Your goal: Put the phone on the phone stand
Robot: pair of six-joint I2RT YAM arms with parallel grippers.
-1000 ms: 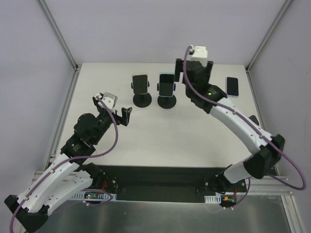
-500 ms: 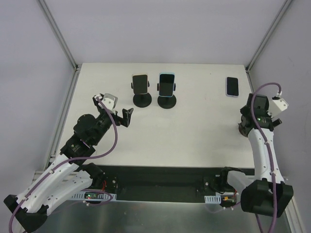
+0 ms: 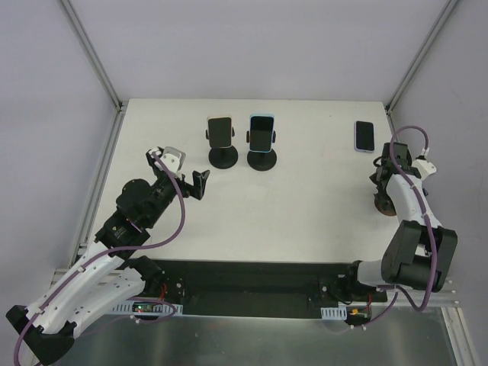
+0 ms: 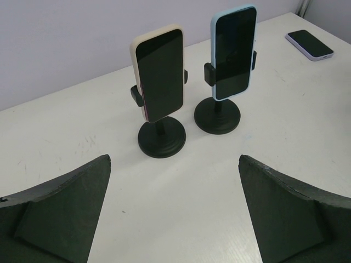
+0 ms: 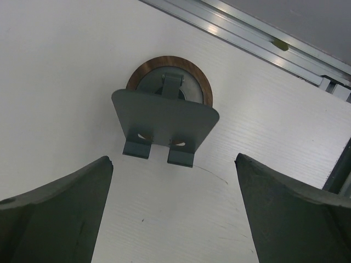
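Left gripper (image 3: 200,184): we see jaws wide, holding nothing, left of centre.
Right gripper (image 5: 174,160): jaws wide, nothing held, at the empty stand (image 5: 164,118), right edge.
Phone (image 3: 364,136): we find it flat on the table (image 3: 305,206), upper right.
Cream phone (image 4: 159,74), blue phone (image 4: 235,52): mounted upright, upper centre.
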